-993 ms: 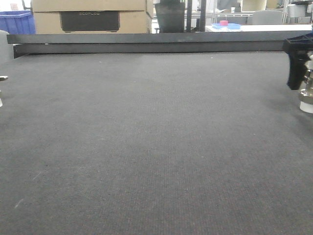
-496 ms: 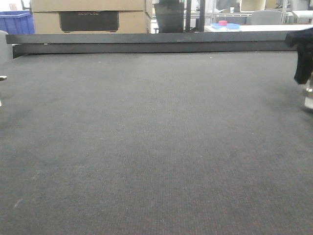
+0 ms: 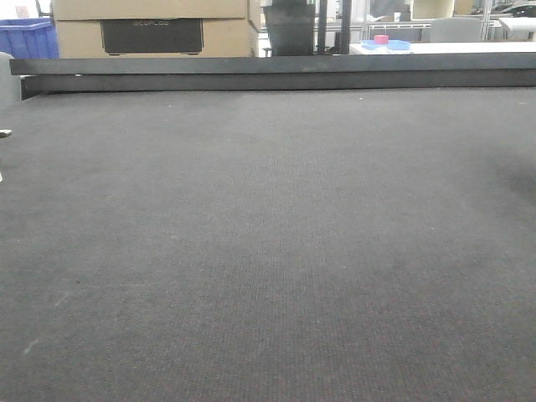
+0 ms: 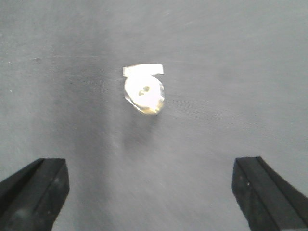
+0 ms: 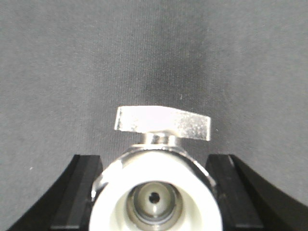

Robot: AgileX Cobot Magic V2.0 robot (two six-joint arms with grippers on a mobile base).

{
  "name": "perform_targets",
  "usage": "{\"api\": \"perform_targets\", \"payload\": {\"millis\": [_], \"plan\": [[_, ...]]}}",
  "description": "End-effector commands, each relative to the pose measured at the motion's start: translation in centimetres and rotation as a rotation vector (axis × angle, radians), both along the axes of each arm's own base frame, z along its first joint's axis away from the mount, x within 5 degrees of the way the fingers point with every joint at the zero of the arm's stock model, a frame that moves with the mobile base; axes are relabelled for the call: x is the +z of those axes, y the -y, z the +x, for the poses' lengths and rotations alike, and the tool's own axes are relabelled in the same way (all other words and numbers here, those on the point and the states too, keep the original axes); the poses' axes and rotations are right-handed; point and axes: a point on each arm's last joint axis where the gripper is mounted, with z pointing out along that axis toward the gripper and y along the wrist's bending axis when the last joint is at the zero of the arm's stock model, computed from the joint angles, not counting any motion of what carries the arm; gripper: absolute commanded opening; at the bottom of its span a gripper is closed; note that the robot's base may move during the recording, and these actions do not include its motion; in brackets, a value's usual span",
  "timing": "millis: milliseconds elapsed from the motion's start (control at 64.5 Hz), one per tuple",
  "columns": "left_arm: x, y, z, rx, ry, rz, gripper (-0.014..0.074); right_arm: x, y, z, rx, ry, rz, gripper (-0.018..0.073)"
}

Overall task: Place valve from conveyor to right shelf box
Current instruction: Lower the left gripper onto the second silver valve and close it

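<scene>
In the right wrist view my right gripper [image 5: 155, 202] is shut on a valve [image 5: 159, 166], a chrome body with a white round end facing the camera and a flat metal handle [image 5: 162, 124] on top. It hangs above the dark grey conveyor [image 5: 72, 72]. A second valve [image 4: 143, 91] lies on the belt in the left wrist view, ahead of my left gripper [image 4: 150, 192], which stands wide open and apart from it. Neither gripper shows in the front view, where the conveyor [image 3: 268, 251] fills the frame. The right shelf box is out of view.
A long black rail [image 3: 268, 71] edges the belt's far side. Behind it stand a cardboard box [image 3: 151, 29], a blue crate [image 3: 25, 38] and a white table with a blue tray [image 3: 387, 44]. A small metal tip [image 3: 4, 132] shows at the left edge.
My right gripper, holding the valve, has moved right and out of the front view. The belt there has not changed.
</scene>
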Motion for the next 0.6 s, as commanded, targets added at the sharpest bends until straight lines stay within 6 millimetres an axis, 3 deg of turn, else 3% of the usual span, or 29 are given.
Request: {"api": "perform_targets", "payload": {"millis": [0, 155, 264, 589], "plan": [[-1.2, -0.6, 2.3, -0.007, -0.023, 0.007, 0.0589, 1.8, 0.0, -0.8, 0.001, 0.097, 0.0, -0.0154], [-4.7, -1.2, 6.1, -0.021, -0.08, 0.002, 0.0589, 2.7, 0.0, -1.6, 0.001, 0.121, 0.004, -0.0154], [-7.1, -1.5, 7.6, -0.024, -0.121, -0.011, 0.0589, 2.6, 0.0, -1.8, 0.004, 0.107, 0.004, -0.0154], [-11.8, -1.8, 9.8, -0.023, -0.19, -0.024, 0.0589, 2.6, 0.0, -1.8, 0.004, 0.104, 0.004, -0.0154]]}}
